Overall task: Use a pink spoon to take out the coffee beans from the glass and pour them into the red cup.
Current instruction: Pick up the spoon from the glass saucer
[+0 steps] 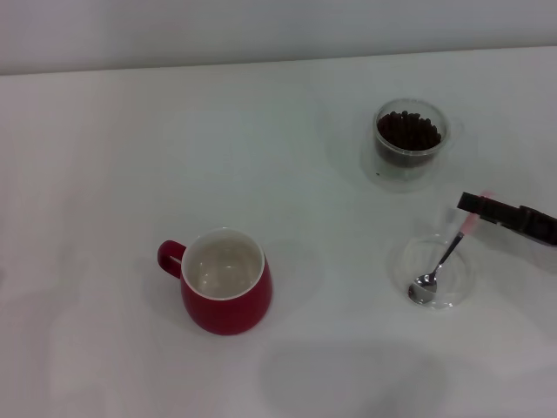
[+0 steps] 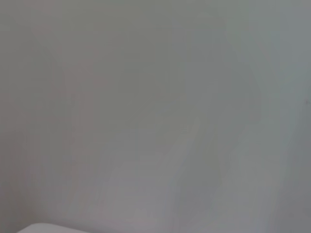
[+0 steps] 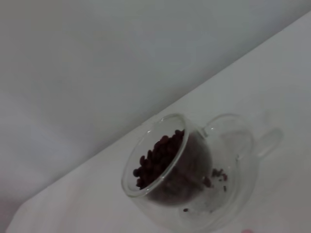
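The red cup (image 1: 228,300) stands upright left of centre, its off-white inside bare and its handle pointing left. At the far right the glass (image 1: 409,165) holds a heap of coffee beans (image 1: 407,131); the right wrist view shows the same glass (image 3: 228,145) and coffee beans (image 3: 158,155) close up. The pink spoon (image 1: 439,266) leans in a flat clear dish (image 1: 396,261), with its metal bowl on the dish floor and its pink handle rising to the upper right. My right gripper (image 1: 474,205) reaches in from the right edge and crosses the pink handle. My left gripper is out of view.
A white table top (image 1: 287,157) carries everything, and its back edge meets a pale wall. The dish sits just in front of the glass. A few stray beans lie at the glass's base. The left wrist view shows only a blank pale surface.
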Robot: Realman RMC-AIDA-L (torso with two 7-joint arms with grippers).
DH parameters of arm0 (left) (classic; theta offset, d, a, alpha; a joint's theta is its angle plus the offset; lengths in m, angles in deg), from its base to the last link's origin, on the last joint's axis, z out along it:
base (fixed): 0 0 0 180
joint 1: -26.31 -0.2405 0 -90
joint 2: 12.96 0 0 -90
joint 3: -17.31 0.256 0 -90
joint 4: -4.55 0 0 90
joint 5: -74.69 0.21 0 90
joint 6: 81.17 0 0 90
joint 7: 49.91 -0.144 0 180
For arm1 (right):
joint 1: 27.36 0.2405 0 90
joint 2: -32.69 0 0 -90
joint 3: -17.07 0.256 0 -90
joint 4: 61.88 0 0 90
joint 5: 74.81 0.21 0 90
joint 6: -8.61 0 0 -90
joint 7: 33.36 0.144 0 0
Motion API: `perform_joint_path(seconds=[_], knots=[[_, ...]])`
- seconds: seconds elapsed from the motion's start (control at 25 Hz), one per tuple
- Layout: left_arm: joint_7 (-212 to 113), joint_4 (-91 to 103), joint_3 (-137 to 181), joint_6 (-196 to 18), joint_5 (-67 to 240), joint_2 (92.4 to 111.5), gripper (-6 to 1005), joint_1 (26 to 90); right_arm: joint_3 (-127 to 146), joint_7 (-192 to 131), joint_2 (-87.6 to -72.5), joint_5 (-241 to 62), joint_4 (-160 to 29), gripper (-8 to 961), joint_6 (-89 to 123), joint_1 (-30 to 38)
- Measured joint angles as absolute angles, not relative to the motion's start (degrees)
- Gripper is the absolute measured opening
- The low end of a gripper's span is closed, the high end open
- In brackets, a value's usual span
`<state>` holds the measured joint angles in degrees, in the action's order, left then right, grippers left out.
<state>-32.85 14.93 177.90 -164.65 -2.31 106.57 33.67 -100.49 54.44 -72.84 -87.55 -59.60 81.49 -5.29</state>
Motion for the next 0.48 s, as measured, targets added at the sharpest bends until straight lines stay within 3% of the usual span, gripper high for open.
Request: perform_joint_path(seconds=[0.48], knots=[[-32.9, 15.0, 177.9, -164.7, -2.4, 106.5, 888, 33.7, -101.3, 54.2, -73.57, -87.6, -59.7, 864, 81.3, -3.6]])
